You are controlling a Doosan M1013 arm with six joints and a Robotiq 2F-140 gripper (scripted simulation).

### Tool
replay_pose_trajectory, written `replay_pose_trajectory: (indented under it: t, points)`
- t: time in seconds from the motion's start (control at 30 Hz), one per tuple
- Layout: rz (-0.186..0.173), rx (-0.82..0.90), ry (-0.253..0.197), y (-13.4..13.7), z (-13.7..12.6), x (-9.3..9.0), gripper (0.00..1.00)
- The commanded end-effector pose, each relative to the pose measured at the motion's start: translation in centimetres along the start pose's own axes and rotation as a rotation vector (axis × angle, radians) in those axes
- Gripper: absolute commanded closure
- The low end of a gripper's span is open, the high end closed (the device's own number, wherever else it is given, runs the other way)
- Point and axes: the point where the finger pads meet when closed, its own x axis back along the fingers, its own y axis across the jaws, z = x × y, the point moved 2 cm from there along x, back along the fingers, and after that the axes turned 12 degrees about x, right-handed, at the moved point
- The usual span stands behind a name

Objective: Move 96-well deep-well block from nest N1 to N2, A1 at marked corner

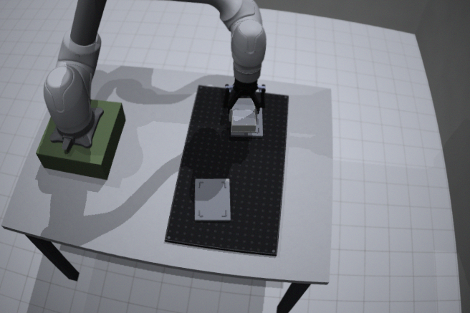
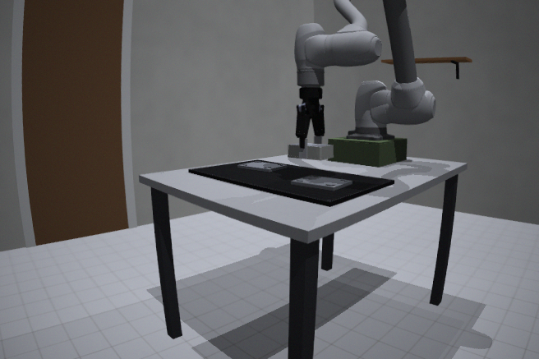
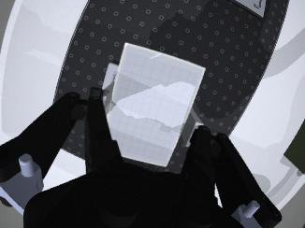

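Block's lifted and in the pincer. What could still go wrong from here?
1. The pincer grips the block only by two sides, high above the black mat; a jerk might let it slip or tilt.
2. The free nest has small corner locators; a slightly off descent could leave the block perched on one.
3. The A1 marks are too small to read, so the block may land reversed.

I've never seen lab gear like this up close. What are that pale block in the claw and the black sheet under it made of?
The deep-well block looks like pale, slightly translucent plastic: whitish, with a faint grid on top. The black sheet seems to be matte black metal or board; its regular rows of small holes suggest a mounting plate. Neither is certain from looks alone.
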Motion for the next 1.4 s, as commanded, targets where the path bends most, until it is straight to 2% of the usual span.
replay_pose_trajectory:
  t: [0.0,1.37]
  points:
    - [0.000,0.000,0.000,0.5,0.8,0.0,1.00]
    - [0.000,0.000,0.000,7.2,11.2,0.0,1.00]
